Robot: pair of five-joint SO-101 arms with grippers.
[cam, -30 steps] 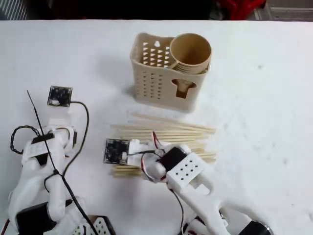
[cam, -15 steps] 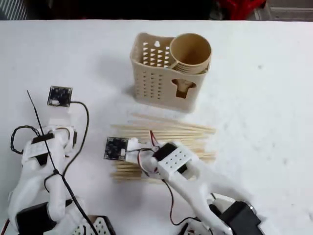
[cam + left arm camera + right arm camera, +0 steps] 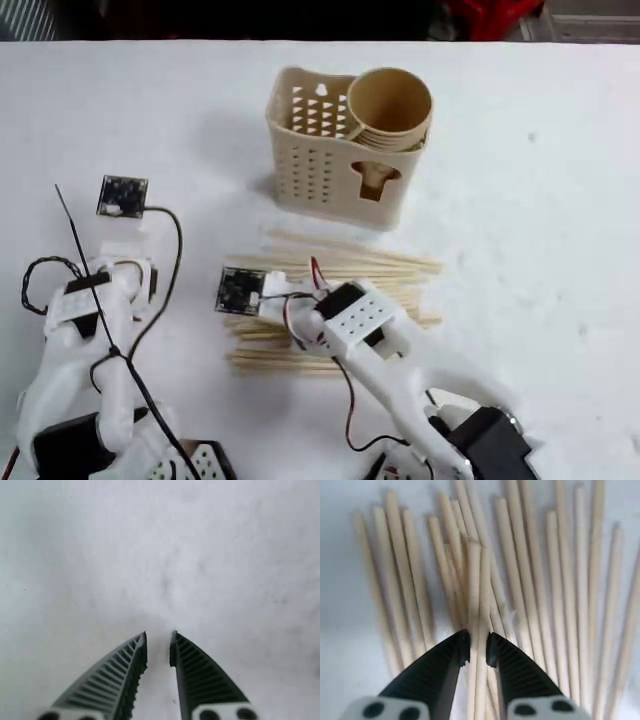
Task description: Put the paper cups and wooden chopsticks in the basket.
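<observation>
A cream plastic basket [image 3: 318,170], box-shaped, its walls pierced with rows of small round holes and triangles and with a keyhole-shaped cutout in the near side, stands upright on the white, faintly grainy surface [image 3: 540,200]. Nested tan paper cups [image 3: 390,105], smooth and round-rimmed, sit upright inside one end of the basket. The wooden chopsticks [image 3: 520,580] lie outside the basket as a loose pile flat on the surface just in front of it, pale, slender and round-ended, mostly parallel with a few crossing. The right tool [image 3: 477,650], two tapering dark ribbed fingers on a white base, hangs over the pile with its tips drawn almost together. Sticks show through the slim gap, but whether any is pinched cannot be told. The left tool [image 3: 158,647], of the same ribbed make, is slightly open and empty above bare surface, well apart from the pile. No readable writing shows on the basket or the cups.
</observation>
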